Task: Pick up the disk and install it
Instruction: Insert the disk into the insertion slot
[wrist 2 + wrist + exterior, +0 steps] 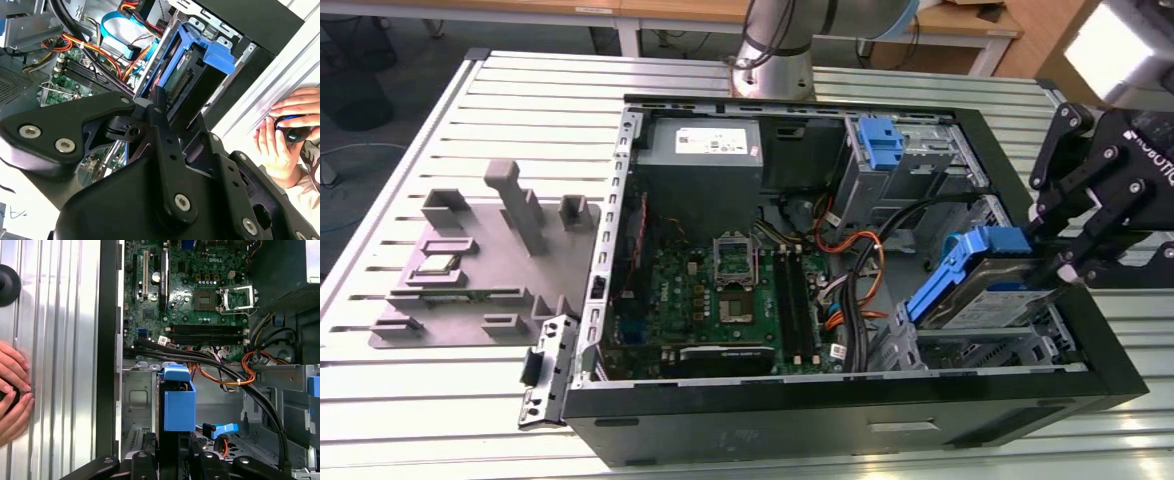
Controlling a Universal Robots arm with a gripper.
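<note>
At the exterior view's right, the arm's black jaws reach down on a slant from the upper right corner and are closed on the upper end of the flat silver-metal disk with blue plastic rails (983, 295). The disk hangs tilted, its low end over the grey metal drive cage (907, 345) in the near right corner of the open black computer case (854, 420). Whether it touches the cage I cannot tell. The arm's grey base column (767, 50) stands beyond the case at the top of the frame. Inside the case lie a green motherboard (720, 300), a grey power supply box (700, 150) and a bare blue plastic bracket (881, 145). On the slatted aluminium desk (400, 400), at the exterior view's left, sits a grey moulded fixture tray (467, 260).

In the second wrist view the black linkages fill the foreground, and the jaws clamp the disk (200, 55) edge-on, its connector end pointing into the case just beside the black case wall. Beyond that wall a person's hand (280, 135) rests at the desk, curled round a small dark object.

In the first wrist view the disk (178, 405) stands upright between the closed jaws, with the cage (137, 395) just beside it and the motherboard (200, 290) beyond. A person's hands (12, 390) lie on the desk slats outside the case wall, near a round black knob (7, 285).
</note>
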